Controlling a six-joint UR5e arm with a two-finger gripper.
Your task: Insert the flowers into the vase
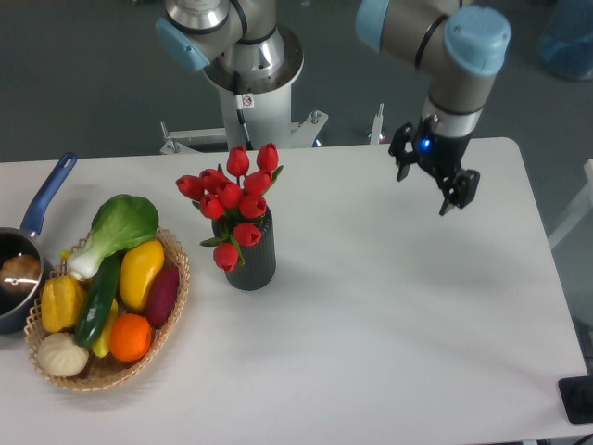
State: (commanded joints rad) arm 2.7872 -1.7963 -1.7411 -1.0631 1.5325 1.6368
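- The bunch of red tulips with closed buds and green stems [233, 199] stands in the dark grey-black ribbed cylinder vase [252, 252], stems down inside the round mouth, buds fanned above the rim and one bud drooping over the front.
- The vase sits upright on the white tabletop [389, 306], left of centre, just beside the woven wicker basket of vegetables [104, 371] near the left edge.
- The two-finger black gripper [434, 180] hangs over the far right part of the tabletop, well apart from the vase, its fingers spread and holding nothing.
- By my judgement the insertion is done and the step in hand is retreat.
- To do it well, the arm should travel high and stay on the right side, so no link sweeps the tall buds or tips the vase.
- The blue-handled saucepan [23, 260] at the left edge plays no part.
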